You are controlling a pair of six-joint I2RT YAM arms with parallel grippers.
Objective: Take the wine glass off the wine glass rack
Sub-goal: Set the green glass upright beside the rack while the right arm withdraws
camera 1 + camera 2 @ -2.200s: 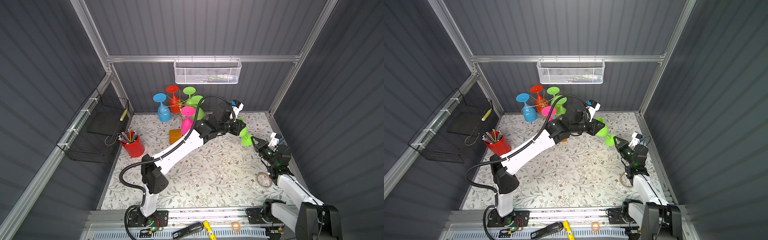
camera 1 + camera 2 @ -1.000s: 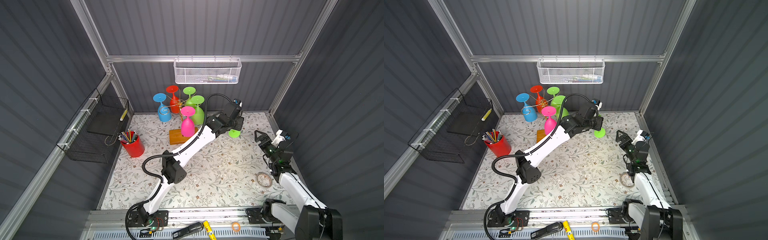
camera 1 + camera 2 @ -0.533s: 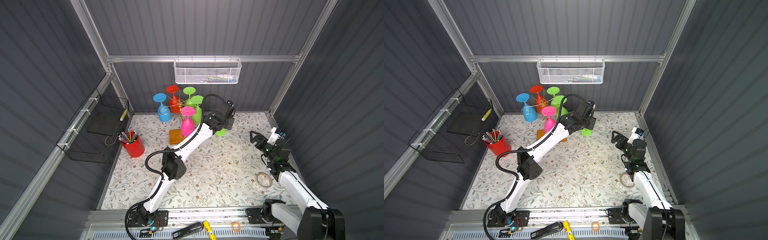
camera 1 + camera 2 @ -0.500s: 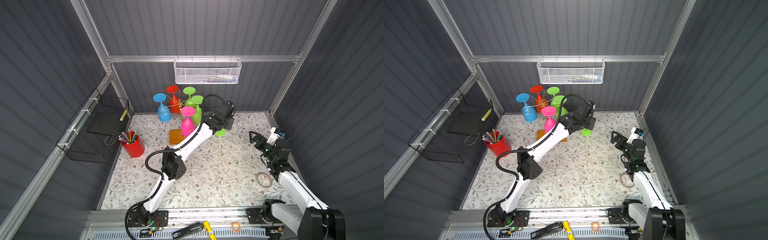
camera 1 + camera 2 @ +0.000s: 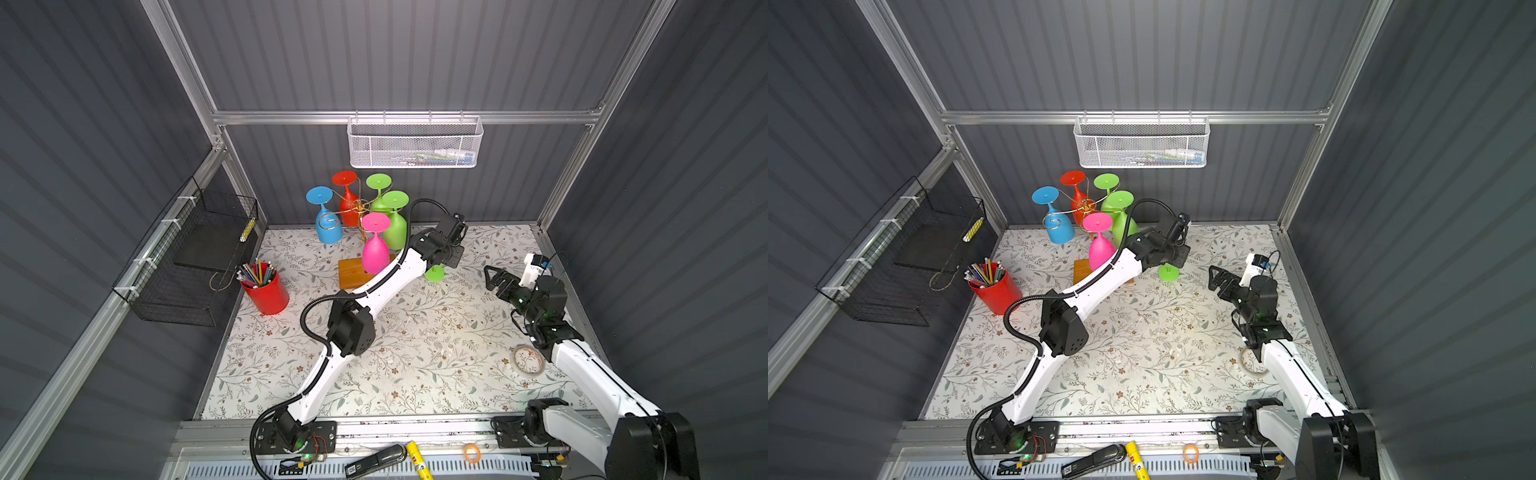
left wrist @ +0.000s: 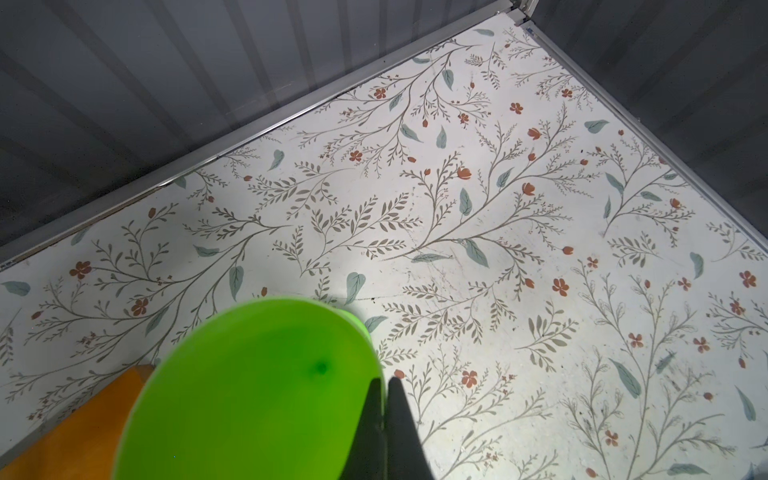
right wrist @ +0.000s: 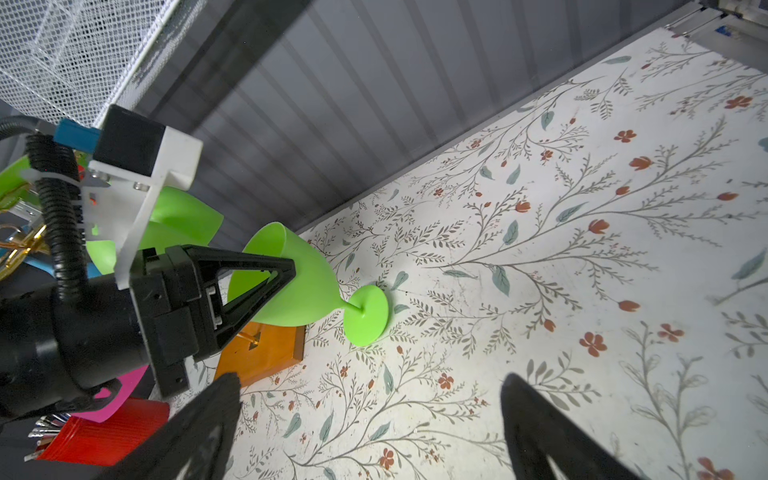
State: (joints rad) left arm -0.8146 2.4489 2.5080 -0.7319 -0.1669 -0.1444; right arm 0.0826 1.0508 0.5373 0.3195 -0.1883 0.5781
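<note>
Evidently the green wine glass (image 7: pixel 299 286) is off the wine glass rack (image 5: pixel 357 206). My left gripper (image 6: pixel 384 401) is pinched tight on the bowl's rim, which I judge the easiest hold for standing it foot-down. The glass hangs tilted, its foot (image 5: pixel 434 273) low by the table (image 5: pixel 415 332), just beside the rack's wooden base (image 5: pixel 351 272); I cannot tell whether it touches. My right gripper (image 5: pixel 494 277) is spread wide and empty, well apart, probably to keep clear.

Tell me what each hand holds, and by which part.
The left hand pinches the green glass by its bowl's rim. The right hand is open, empty.
</note>
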